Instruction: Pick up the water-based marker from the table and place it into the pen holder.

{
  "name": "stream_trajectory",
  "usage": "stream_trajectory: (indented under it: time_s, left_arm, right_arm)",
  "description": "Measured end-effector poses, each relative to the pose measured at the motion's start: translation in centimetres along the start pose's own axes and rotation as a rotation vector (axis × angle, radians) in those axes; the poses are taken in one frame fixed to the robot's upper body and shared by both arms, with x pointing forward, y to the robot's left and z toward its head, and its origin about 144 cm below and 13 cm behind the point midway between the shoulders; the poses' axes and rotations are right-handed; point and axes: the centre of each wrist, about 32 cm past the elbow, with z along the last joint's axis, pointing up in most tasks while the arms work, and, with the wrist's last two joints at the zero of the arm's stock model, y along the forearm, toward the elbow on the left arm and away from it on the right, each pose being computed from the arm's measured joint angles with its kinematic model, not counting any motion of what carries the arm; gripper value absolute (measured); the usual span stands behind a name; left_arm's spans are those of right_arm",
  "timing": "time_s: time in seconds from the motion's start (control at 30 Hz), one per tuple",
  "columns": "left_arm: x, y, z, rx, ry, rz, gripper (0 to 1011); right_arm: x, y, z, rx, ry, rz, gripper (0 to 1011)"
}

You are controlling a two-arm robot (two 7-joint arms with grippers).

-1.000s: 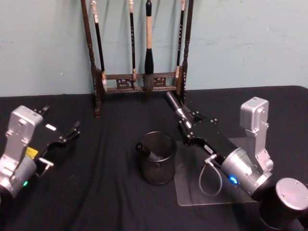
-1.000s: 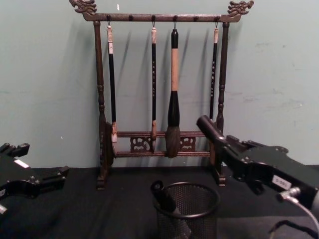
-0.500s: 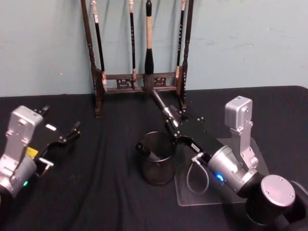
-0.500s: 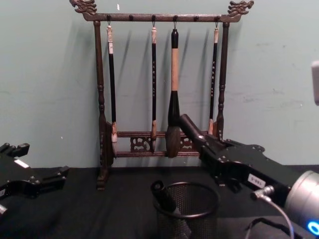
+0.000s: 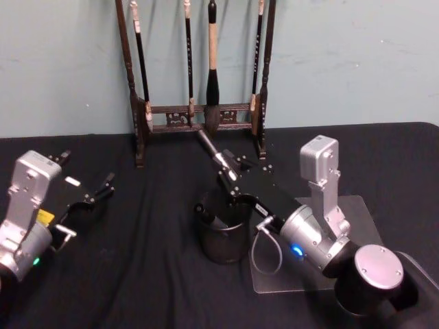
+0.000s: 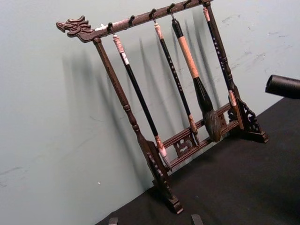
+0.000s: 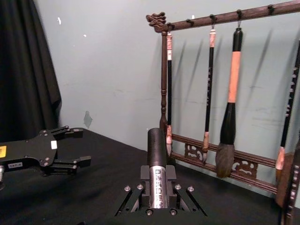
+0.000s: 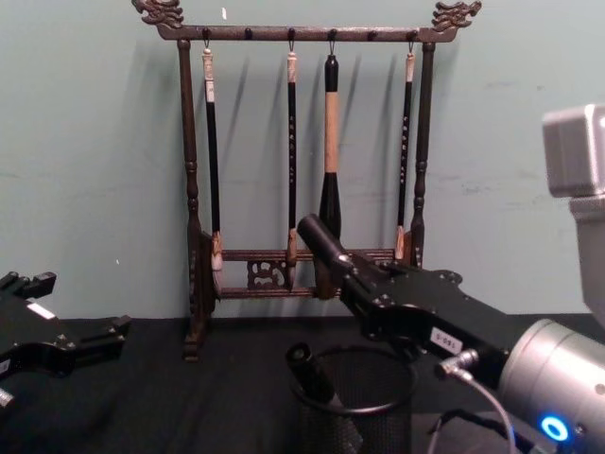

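Holds the water-based marker (image 5: 211,147) clenched in the right hand (image 5: 232,179), lifted clear of the table (image 5: 137,274). Grasps it by the silver printed barrel, fingers closed tight on both sides. Leaves the dark cap end sticking out past the fingertips, tilted up and away from the hand.

Hovers just above the pen holder (image 5: 221,248), a round black mesh cup directly below the hand, with the marker wholly outside the cup. Inside that cup, below the hand: one dark pen (image 5: 206,213), leaning against the rim on the side away from the right arm. Next to the cup, under the right arm: a clear flat sheet (image 5: 357,209), lying on the black cloth of the table.

Keeps the left hand (image 5: 89,171) well apart from the right hand, on the far side of the cup, low over the cloth. Fingers there spread wide, grasping nothing.

Beyond the right hand, where the cap end points: a dark wooden brush rack (image 5: 199,116) with carved dragon ends, upright against the pale green wall (image 5: 357,62). On its top bar: four calligraphy brushes hanging tuft down, among them one thick brush (image 5: 212,82). In the chest view, overlaps the tuft of that thick brush with the marker's cap.
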Motion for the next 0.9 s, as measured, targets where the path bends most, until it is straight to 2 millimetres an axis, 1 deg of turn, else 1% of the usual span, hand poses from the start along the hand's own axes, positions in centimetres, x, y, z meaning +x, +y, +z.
stream_trajectory:
  time_s: [0.37, 0.9]
  left_arm:
    - [0.0, 0.0, 0.0, 0.0, 0.0, 0.0, 1009]
    - [0.0, 0.0, 0.0, 0.0, 0.0, 0.0, 1009]
  right_arm:
    - [-0.4, 1.0, -0.5, -0.009, -0.005, 0.021, 197]
    - [-0.5, 1.3, -0.7, -0.023, -0.016, 0.029, 197]
